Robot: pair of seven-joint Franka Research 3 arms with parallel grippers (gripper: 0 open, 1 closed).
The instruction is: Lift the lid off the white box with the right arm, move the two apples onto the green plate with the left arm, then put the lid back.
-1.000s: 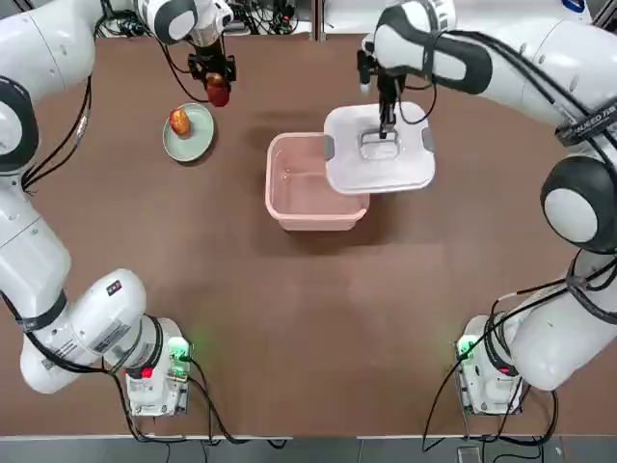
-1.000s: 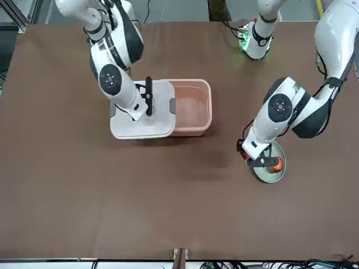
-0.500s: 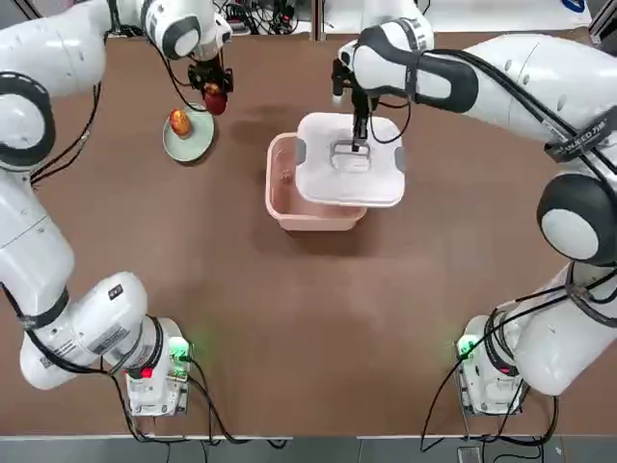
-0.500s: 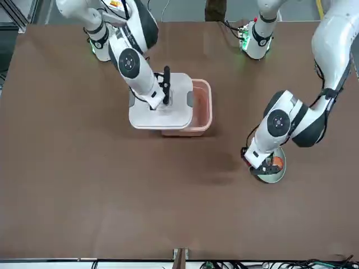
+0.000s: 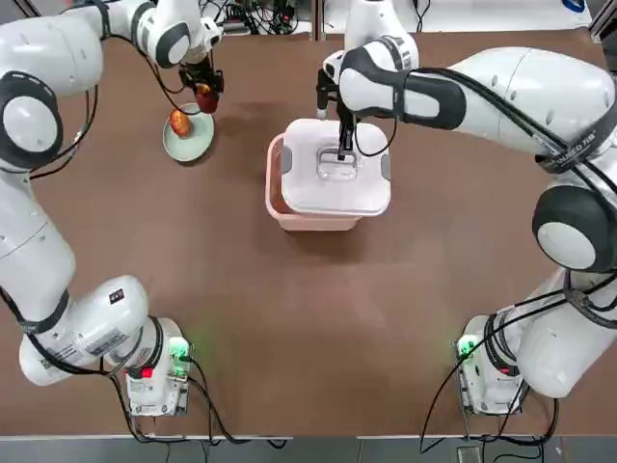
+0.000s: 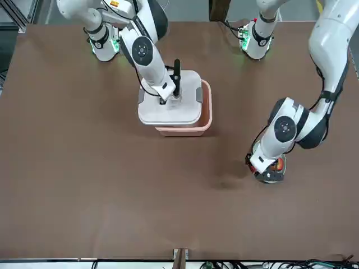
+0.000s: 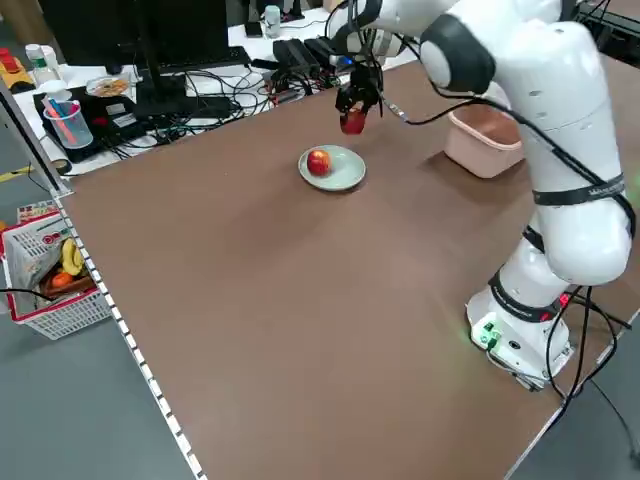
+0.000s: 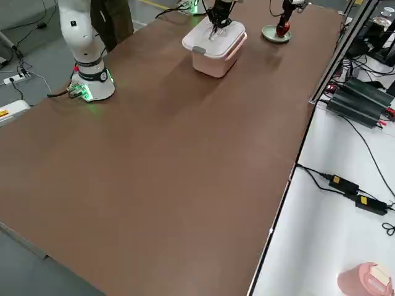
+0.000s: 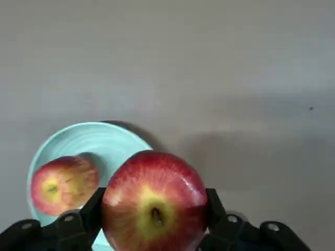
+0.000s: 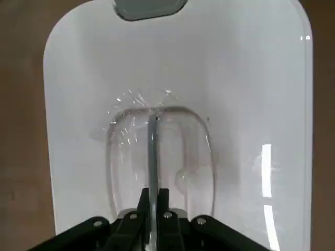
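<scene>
Green plate (image 5: 183, 141) holds one apple (image 5: 179, 122).

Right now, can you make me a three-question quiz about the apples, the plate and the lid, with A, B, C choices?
1. Where is the lid?
A. flat on the table
B. over the white box, a bit off-centre
C. on the green plate

2. How many apples lie on the plate?
A. none
B. one
C. two

3. What is the left hand doing?
A. gripping an apple
B. empty and open
C. holding the lid

Answers: 1 B, the right hand holds it by the handle over the box. 2 B, a single apple rests there. 3 A, its fingers clamp the second apple beside the plate.
</scene>
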